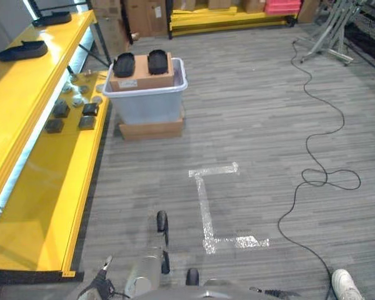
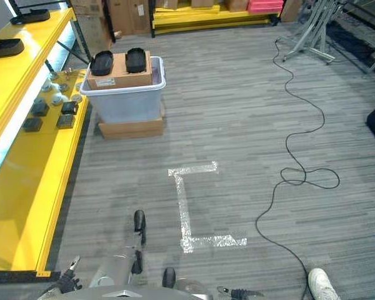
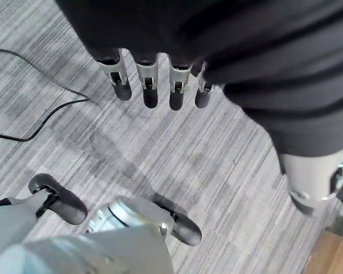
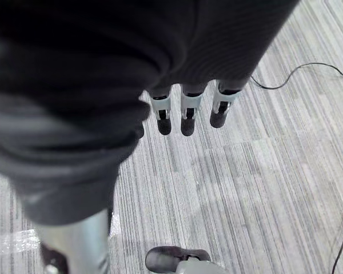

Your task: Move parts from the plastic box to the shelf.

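Note:
A translucent plastic box (image 1: pixel 151 106) stands on the floor by the shelf's far end. In it sits a cardboard carton (image 1: pixel 144 78) with two black parts (image 1: pixel 124 64) (image 1: pixel 157 61) on top. The yellow shelf (image 1: pixel 44 187) runs along the left; several small black parts (image 1: pixel 61 109) and pale round ones (image 1: pixel 77 99) lie on its lower board near the box. My left hand (image 3: pixel 148 85) hangs over the grey floor with straight fingers and nothing in it. My right hand (image 4: pixel 186 111) hangs the same way, fingers straight, holding nothing. Both are well short of the box.
Long black parts (image 1: pixel 22 50) lie on the shelf's upper board. A flat carton (image 1: pixel 151 129) lies under the plastic box. Silver tape marks (image 1: pixel 206 206) are on the floor ahead. A person's white shoe (image 1: pixel 345 284) is at the lower right. A metal stand (image 1: pixel 328 37) is far right.

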